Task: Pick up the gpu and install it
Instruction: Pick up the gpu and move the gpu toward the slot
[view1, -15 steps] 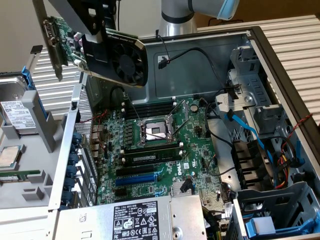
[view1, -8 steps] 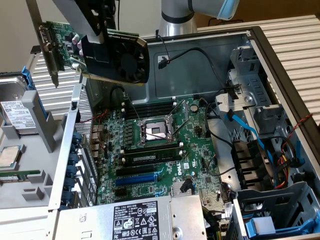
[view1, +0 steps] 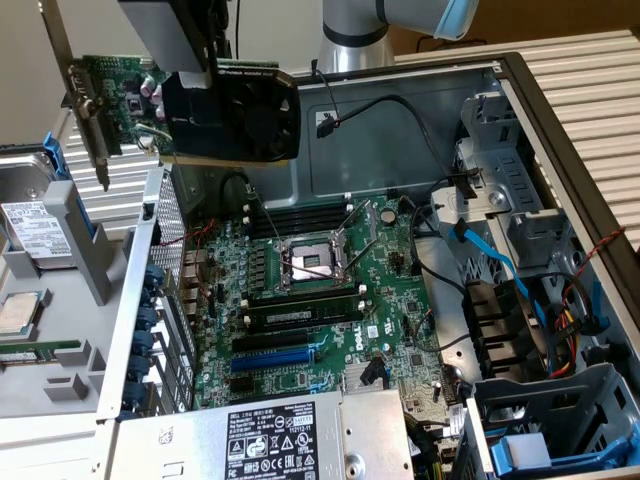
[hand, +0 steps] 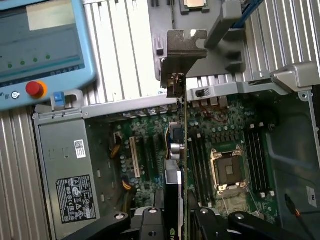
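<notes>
Green-boarded gpu (view1: 240, 112) is already picked up, clamped between the closed fingers of the gripper (hand: 181, 219), hanging above the motherboard (view1: 400, 270) in the case (view1: 400, 140), not yet slotted in.

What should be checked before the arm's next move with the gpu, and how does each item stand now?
1. Grip: the gpu is clamped edge-on in the gripper: ok.
2. Clearance: the gpu hangs above the motherboard, clear of it: ok.
3. Orientation: the silver bracket points toward the case's rear slot wall: ok.
4. Target: the blue expansion slot is empty: ok.
5. Alignment of the card's lower edge with that slot: cannot tell.
</notes>
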